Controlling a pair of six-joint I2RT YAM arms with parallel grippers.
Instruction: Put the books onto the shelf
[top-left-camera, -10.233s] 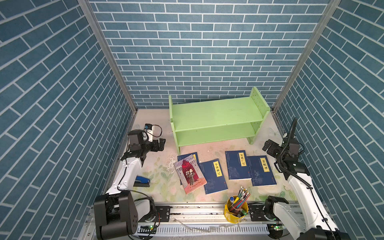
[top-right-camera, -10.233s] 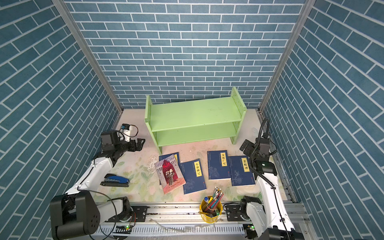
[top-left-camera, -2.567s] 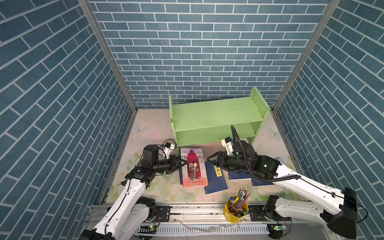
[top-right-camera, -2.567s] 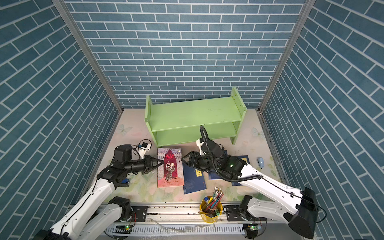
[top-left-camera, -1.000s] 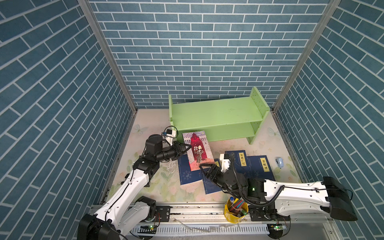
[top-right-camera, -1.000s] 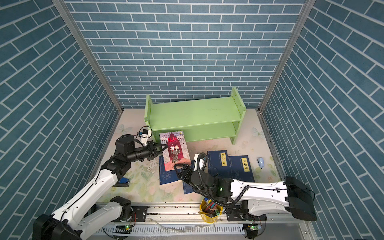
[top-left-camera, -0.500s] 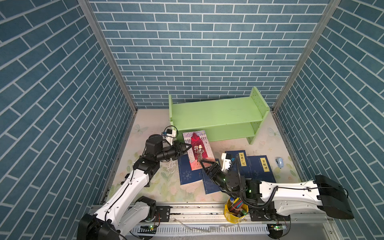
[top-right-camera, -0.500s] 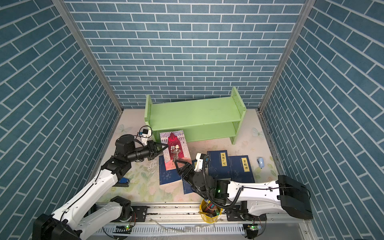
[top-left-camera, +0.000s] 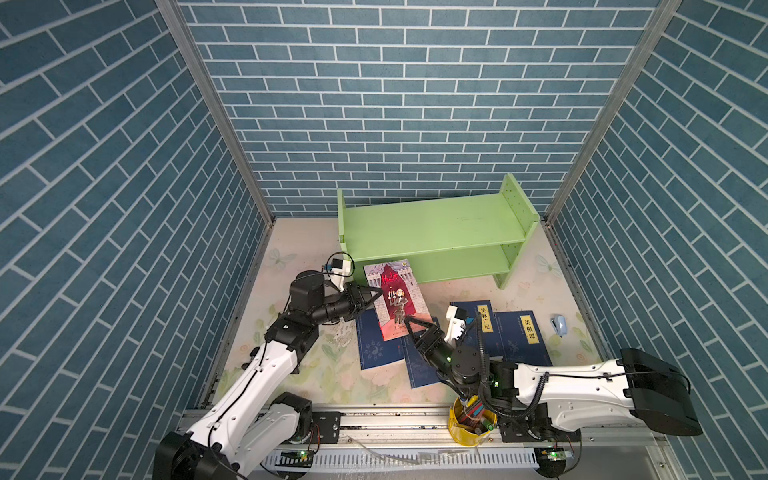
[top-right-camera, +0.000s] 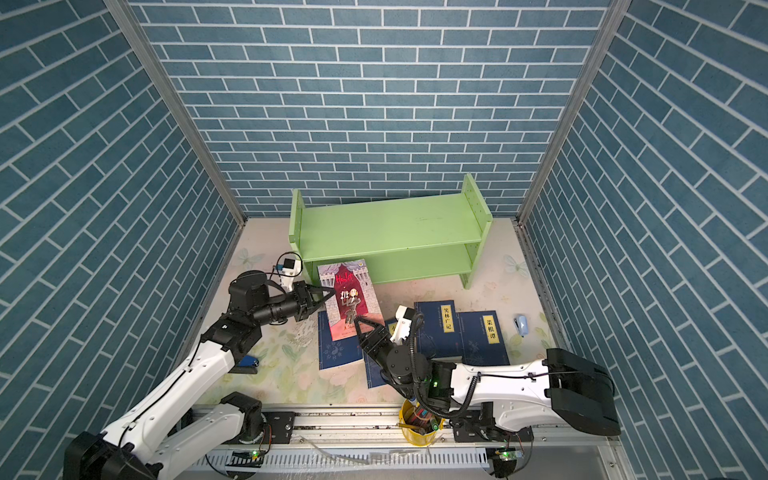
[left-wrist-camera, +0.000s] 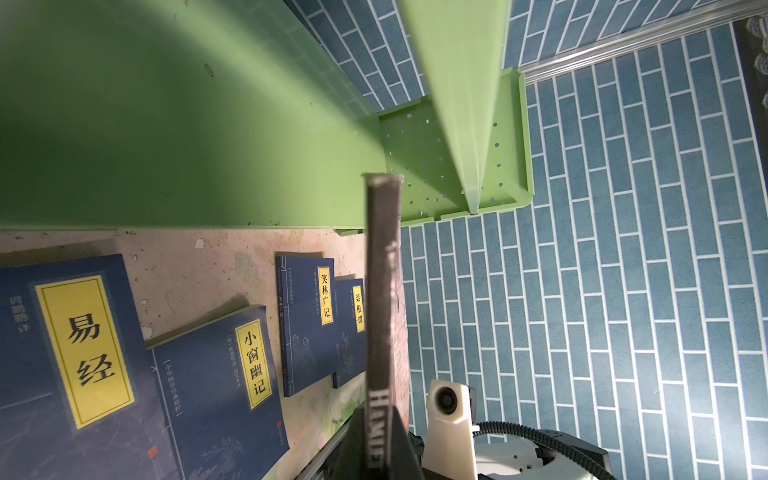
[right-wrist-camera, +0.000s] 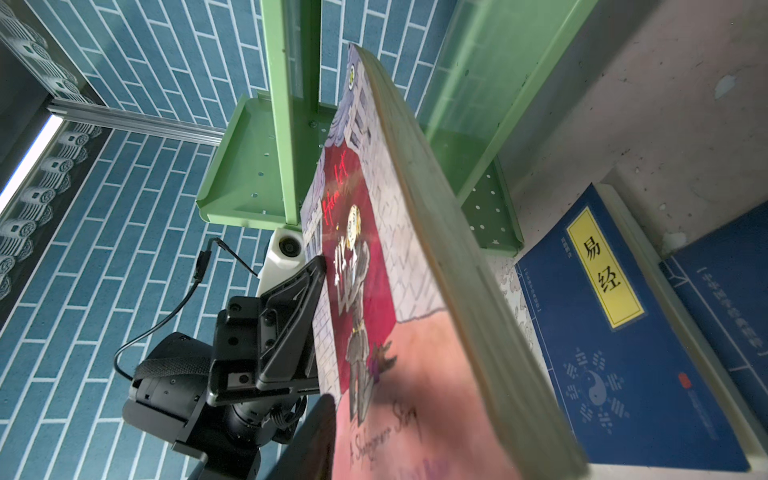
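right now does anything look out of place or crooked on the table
Yes. The red book is off the table, hanging tilted in front of the shelf, pinched at its spine by the left gripper. Beneath it, one navy book lies slanted, out of line with the other navy books.

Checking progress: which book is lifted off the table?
The red-covered book, pinched at its spine by the left gripper; the four navy books lie on the table.

Navy books (left-wrist-camera: 216, 395) labelled 易经, 小窗幽记, 笑林广记, 菜根谭; red book (left-wrist-camera: 380, 291) spine seemingly HAMLET.
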